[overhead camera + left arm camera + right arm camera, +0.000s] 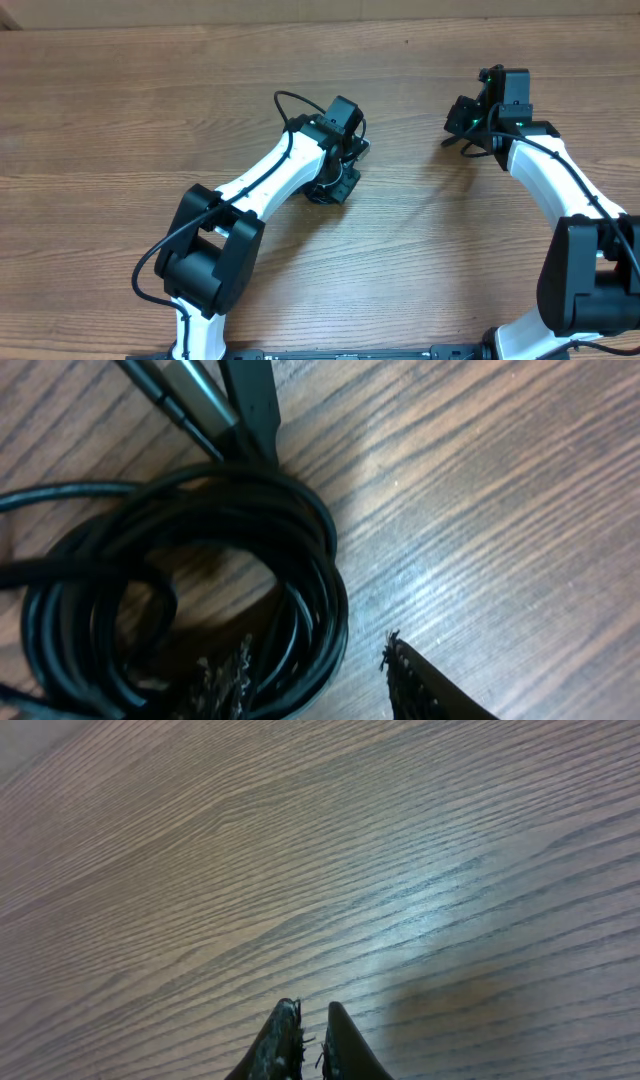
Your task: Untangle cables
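Observation:
The cables are thin black cords wound into a loose coil on the wooden table, with silver-tipped plug ends lying at the coil's far side. My left gripper is open and low over the coil. One finger is over the strands and the other is outside the coil's right edge. In the overhead view the coil is mostly hidden under the left gripper. My right gripper is shut and empty above bare wood, far right of the coil.
The wooden table stretches to the left and the back. A thicker black wire loops off the left arm. The arm bases stand at the front edge.

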You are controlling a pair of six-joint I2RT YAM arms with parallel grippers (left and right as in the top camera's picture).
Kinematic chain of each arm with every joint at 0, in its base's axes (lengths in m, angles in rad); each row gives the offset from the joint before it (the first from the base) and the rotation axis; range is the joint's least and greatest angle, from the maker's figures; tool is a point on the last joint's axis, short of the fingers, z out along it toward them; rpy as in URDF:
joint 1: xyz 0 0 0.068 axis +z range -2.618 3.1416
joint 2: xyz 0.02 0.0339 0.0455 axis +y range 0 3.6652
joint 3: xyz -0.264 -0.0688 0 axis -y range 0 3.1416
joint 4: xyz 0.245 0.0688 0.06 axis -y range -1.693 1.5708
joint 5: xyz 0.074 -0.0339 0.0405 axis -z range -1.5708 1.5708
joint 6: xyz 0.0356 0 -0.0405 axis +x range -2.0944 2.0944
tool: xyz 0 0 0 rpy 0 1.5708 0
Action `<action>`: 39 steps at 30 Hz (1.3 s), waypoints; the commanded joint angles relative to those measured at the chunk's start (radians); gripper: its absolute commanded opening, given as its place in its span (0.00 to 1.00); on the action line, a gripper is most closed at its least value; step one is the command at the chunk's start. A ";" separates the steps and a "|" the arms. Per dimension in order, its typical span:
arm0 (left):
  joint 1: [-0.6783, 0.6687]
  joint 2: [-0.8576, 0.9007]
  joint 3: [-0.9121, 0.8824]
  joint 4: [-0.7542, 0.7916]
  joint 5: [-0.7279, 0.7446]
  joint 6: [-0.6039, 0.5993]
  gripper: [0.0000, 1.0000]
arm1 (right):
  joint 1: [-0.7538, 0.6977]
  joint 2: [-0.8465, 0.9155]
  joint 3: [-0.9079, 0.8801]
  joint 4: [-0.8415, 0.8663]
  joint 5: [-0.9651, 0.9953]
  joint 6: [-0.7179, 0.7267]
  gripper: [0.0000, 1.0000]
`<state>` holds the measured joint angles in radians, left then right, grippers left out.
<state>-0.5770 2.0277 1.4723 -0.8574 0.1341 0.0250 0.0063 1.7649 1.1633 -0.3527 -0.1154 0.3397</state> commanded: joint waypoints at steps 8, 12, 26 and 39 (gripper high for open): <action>-0.015 0.013 -0.064 0.062 -0.011 -0.029 0.32 | -0.004 -0.016 0.028 0.003 0.010 0.001 0.12; -0.014 0.013 -0.064 0.062 -0.011 -0.028 0.29 | -0.004 -0.016 0.028 0.003 0.010 0.001 0.13; -0.015 0.013 -0.065 0.077 -0.011 -0.031 0.33 | -0.004 -0.016 0.028 0.004 0.010 0.001 0.17; -0.019 0.013 -0.065 0.095 -0.012 -0.100 0.32 | -0.004 -0.016 0.028 0.004 0.010 0.001 0.37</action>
<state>-0.5877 2.0277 1.4132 -0.7654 0.1261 -0.0502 0.0063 1.7649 1.1633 -0.3531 -0.1154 0.3397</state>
